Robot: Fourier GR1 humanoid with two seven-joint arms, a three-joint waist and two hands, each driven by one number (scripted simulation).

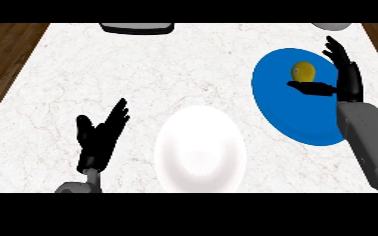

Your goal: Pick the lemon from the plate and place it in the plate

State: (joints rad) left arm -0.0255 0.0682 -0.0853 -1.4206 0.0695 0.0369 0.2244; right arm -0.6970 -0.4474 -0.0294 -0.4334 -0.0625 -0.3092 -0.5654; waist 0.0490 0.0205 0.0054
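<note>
The worry from where I stand is the lemon [303, 70] rolling: it sits on the blue plate [284, 112], right inside the spread of the right hand [345, 77], between the thumb below it and the fingers off to its far side, and nothing has closed on it yet. If the thumb or a fingertip nudges it before the others come round, I'd expect a round fruit on a smooth plate to skid away from the palm toward the plate's far edge, and the hand would shut on air. A pinch too high on it could also squirt it out sideways. The hand itself could catch the plate's rim and shift it, since the wrist lies across the plate's near side. The right hand is released, fingers straight and pointing up and away, thumb stuck out level toward the left, just under the lemon; whether the thumb touches it I can't tell. Its grey forearm comes up from the lower right. The white plate [200, 150] lies well off to the hand's lower left, so the carry would be a long sweep. The left hand [100, 135] rests open, fingers up, well away beyond that plate.
</note>
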